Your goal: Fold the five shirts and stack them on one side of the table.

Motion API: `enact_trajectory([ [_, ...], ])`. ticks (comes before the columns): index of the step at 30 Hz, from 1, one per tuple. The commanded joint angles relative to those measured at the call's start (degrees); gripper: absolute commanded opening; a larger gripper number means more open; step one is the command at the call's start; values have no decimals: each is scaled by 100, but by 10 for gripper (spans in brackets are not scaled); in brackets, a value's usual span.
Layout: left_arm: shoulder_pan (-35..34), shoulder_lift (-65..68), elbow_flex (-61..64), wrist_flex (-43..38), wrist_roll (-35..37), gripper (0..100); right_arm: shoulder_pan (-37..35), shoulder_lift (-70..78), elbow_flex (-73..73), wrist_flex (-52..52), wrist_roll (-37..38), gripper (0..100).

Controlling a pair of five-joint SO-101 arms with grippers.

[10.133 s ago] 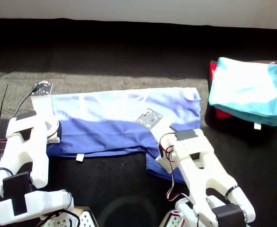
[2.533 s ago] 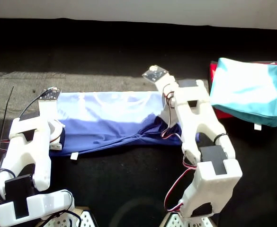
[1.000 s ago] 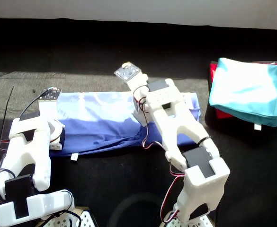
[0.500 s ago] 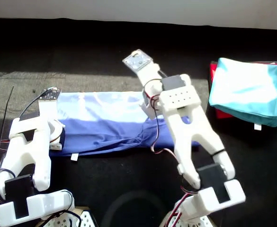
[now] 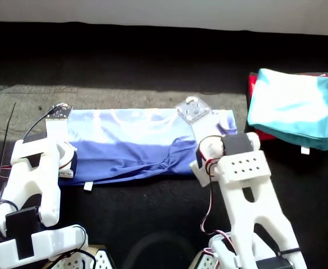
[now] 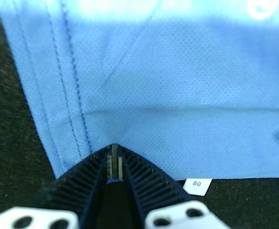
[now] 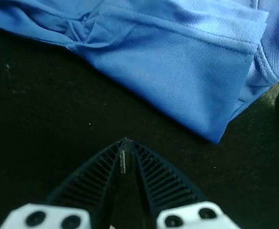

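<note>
1. A blue shirt (image 5: pixel 130 140) lies flat across the middle of the dark surface (image 5: pixel 124 61). It is folded into a long band that runs from the left side toward the right.
2. The left arm stands at the near left corner and bends forward and down to the left end of the band. Its wrist is tipped low over the cloth.
3. The left gripper (image 6: pixel 113 155) is clenched on the blue shirt's near left corner. Its ribbed fingers meet just inside the stitched hem, and faint creases run out from the pinch.
4. A small white tag (image 6: pixel 196 185) sticks out from the shirt's near edge, just beside that gripper.
5. The right arm rises from the near edge of the surface and leans forward. Its wrist sits over the near right part of the band.
6. The right gripper (image 7: pixel 125 148) is clenched with nothing in it. It points down at bare surface, near the shirt's near edge and apart from it.
7. Along that near edge the cloth is bunched into a small twisted pucker (image 7: pixel 77 28). At the right end the layers lie doubled over with a clean fold.
8. At the right edge of the surface sits a stack of folded shirts, well apart from both grippers. A teal shirt (image 5: pixel 295 106) is on top and a red shirt (image 5: pixel 259 131) shows beneath it.
</note>
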Motion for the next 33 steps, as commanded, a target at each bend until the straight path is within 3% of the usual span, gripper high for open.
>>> enact_trajectory([
  [1, 40, -57, -295, -88, 35, 10, 444, -453, 708, -593, -273, 9],
  [5, -312, -57, -1095, 519, 44, 30, 1323, -1156, 1587, -1578, -747, 9],
  [11, -1059, 22, -2545, 1582, 413, 242, 2325, -2466, 3240, -2141, -765, 9],
  [15, -1121, 259, -3169, 1846, 475, 225, 2730, -3398, 4110, -2290, -765, 9],
  [19, -927, 1385, -3635, 1881, 484, 224, 2958, -4268, 5349, -2923, -765, 9],
  [24, -954, 2615, -4593, 2215, 738, 224, 2949, -5226, 5578, -2765, -765, 9],
  [33, -857, 3591, -5534, 2233, 721, 224, 2642, -5824, 5701, -2308, -756, 12],
])
